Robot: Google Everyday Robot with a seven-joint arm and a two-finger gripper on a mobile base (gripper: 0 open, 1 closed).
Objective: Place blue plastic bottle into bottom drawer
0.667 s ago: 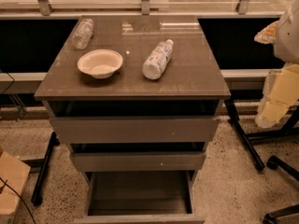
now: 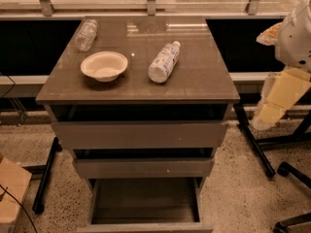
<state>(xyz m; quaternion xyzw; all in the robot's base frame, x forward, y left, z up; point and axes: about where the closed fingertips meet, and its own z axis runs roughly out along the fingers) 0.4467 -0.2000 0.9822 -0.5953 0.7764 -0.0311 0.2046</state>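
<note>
The blue plastic bottle [image 2: 163, 62] lies on its side on the grey cabinet top [image 2: 194, 84], right of centre, with its white cap pointing away. The bottom drawer [image 2: 144, 198] is pulled out at the foot of the cabinet, and its dark inside shows nothing in it. My arm hangs at the right edge of the view, white above and cream below. My gripper [image 2: 262, 120] is at its lower end, beside the cabinet's right side, well above the top and well apart from the bottle.
A white bowl [image 2: 104, 65] sits left of the bottle. A smaller clear bottle [image 2: 86, 34] lies at the back left corner. The two upper drawers [image 2: 140, 135] stand slightly open. Black stand legs [image 2: 255, 147] and a caster are on the floor at the right, and a cardboard box [image 2: 12, 191] at the left.
The lower end of my arm has shifted slightly left toward the cabinet. The bottle, bowl and drawers have not moved.
</note>
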